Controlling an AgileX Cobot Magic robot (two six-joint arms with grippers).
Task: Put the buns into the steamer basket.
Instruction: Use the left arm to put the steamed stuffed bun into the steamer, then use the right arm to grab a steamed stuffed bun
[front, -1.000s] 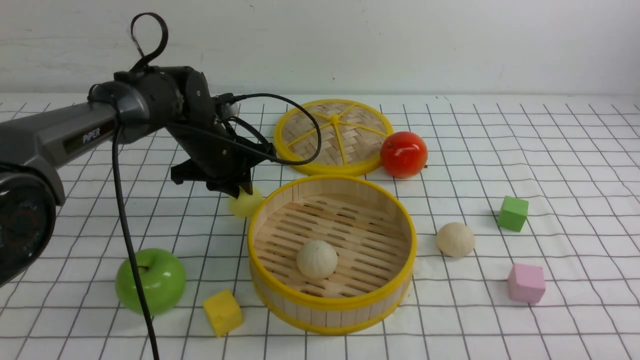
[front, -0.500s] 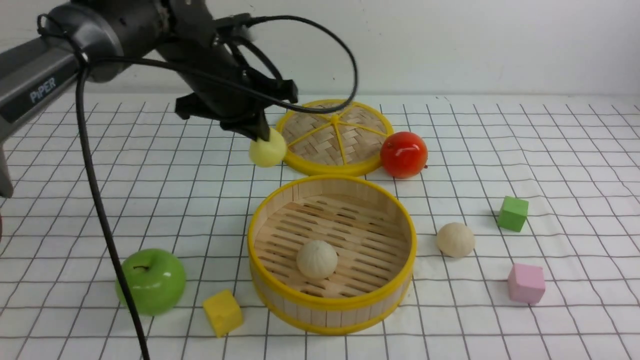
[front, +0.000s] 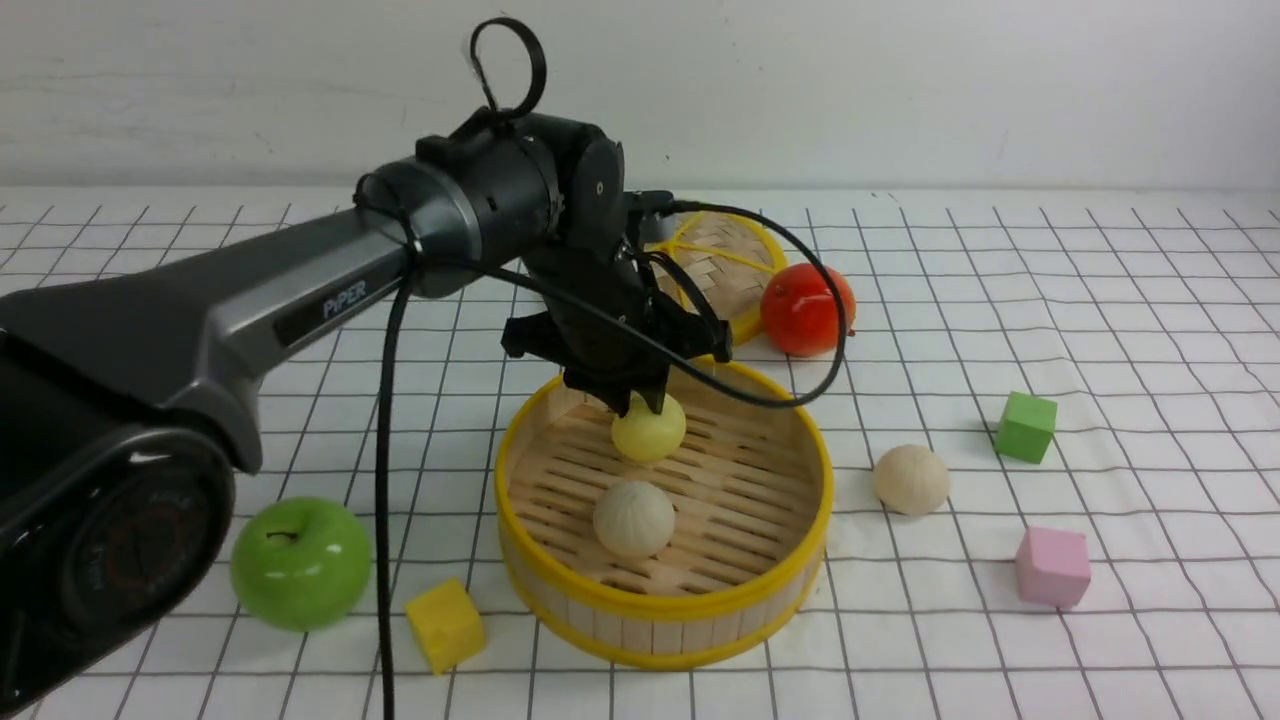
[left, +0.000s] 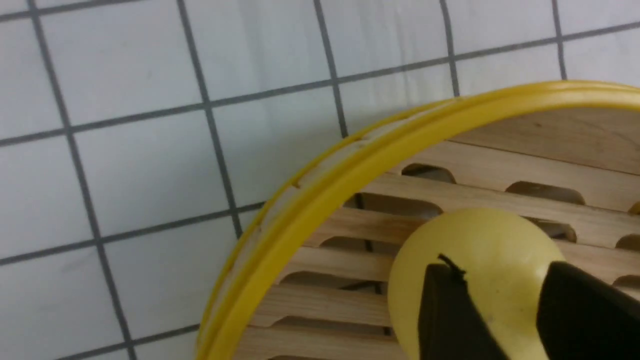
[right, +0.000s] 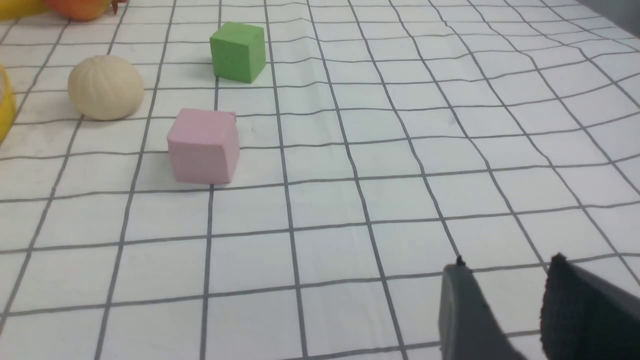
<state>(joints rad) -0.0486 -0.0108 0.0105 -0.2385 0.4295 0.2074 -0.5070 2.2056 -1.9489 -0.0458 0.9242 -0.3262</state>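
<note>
My left gripper (front: 640, 405) is opening to let go of the pale yellow bun (front: 649, 430) inside the steamer basket (front: 700, 605), on the far part of its slotted floor. In the left wrist view the bun (left: 480, 250) sits between the two dark fingers (left: 450, 310), inside the basket's rim (left: 320, 190). A cream bun (front: 633, 518) lies on the basket's floor nearer me. Another cream bun (front: 911, 479) lies on the cloth right of the basket; it also shows in the right wrist view (right: 105, 87). My right gripper (right: 505, 270) is open and empty over the cloth.
The flat woven lid (front: 735, 260) and a red fruit (front: 807, 308) lie behind the basket. A green apple (front: 300, 563) and a yellow cube (front: 445, 625) are at the front left. A green cube (front: 1025, 427) and a pink cube (front: 1052, 567) are at the right.
My left gripper took the yellow bun from the cloth left of the basket, lifted it up and carried it right, then lowered it into the basket.
</note>
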